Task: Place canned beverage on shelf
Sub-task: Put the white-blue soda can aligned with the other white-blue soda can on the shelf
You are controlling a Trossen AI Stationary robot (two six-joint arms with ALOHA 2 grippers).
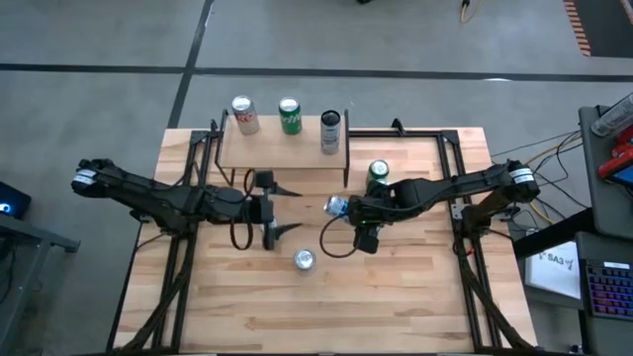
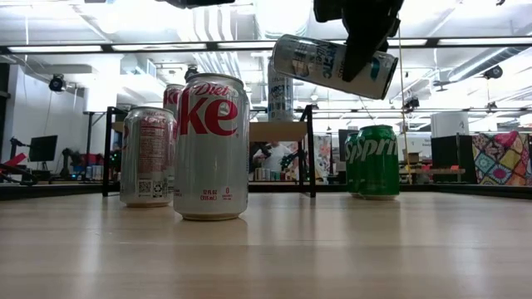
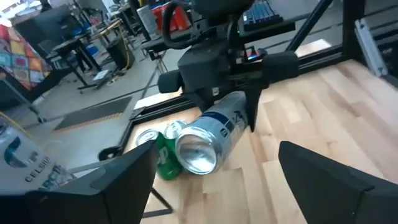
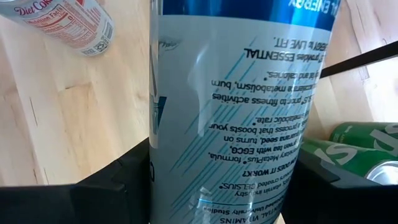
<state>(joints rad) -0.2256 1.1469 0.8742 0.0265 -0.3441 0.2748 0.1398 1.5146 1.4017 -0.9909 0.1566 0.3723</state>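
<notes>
My right gripper (image 1: 358, 212) is shut on a silver-and-blue can (image 1: 338, 206) held in the air over the table's middle; the can also shows in the low view (image 2: 332, 66) and the left wrist view (image 3: 205, 140). The shelf (image 1: 282, 150), a light-wood plank on black legs, stands at the far side with three upright cans on it: a Diet Coke (image 1: 244, 114), a green can (image 1: 289, 115) and a silver-white Celsius can (image 1: 330, 132). My left gripper (image 1: 285, 209) is open and empty, just left of the held can. My right gripper pinches the can's round body (image 3: 239, 109) between its two fingers, toward the lid end. The fingers (image 2: 363, 50) come from above and lie across the can. The can is lifted clear, lying nearly level, its bottom end (image 3: 198, 152) toward my left gripper.
A Diet Coke can (image 2: 211, 145) stands on the table near its front, seen from above as a silver top (image 1: 304, 259); another can (image 2: 147, 156) stands behind it. Green Sprite cans (image 1: 378, 174) stand right of the shelf, under my right arm.
</notes>
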